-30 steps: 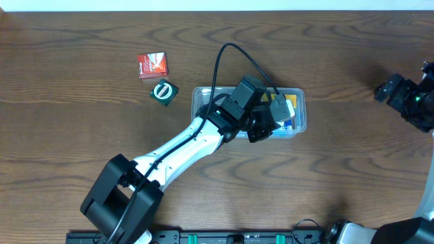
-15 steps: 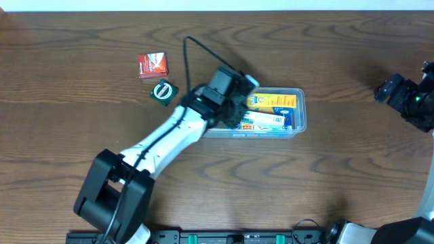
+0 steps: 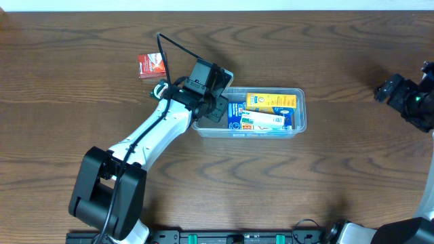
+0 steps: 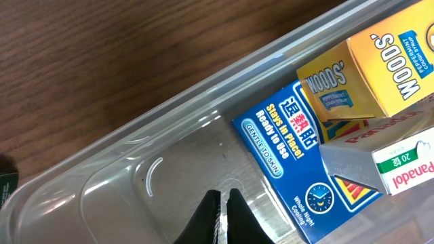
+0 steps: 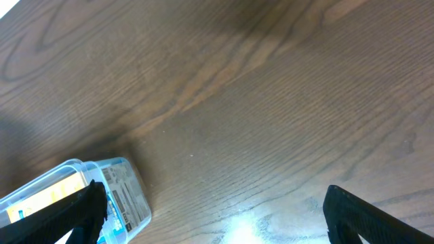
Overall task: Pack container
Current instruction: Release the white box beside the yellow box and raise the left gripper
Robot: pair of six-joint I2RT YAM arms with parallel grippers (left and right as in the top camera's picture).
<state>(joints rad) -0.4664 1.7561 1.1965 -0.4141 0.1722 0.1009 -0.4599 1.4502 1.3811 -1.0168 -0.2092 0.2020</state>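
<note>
Here, the clear, shallow rectangular plastic container (image 3: 302, 112) is seen at the centre of the overhead frame, set on a dark wooden table (image 3: 203, 190). A yellow cardboard box (image 3: 271, 102), a blue box (image 3: 235, 116) and a white box (image 3: 268, 122) are packed in its right part. The left gripper (image 4: 220, 215) is poised over its left end, fingers pressed together on nothing. The right gripper (image 5: 213, 207) is seen at the frame's right edge, fingers spread wide.

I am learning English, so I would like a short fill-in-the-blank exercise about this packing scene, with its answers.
The left claw is ___ and holds nothing.
The right claw stands ___.
The Panadol box lies ___ the container.
The yellow box bears the name ___.
Missing words: shut; open; inside; Woods'.
</note>
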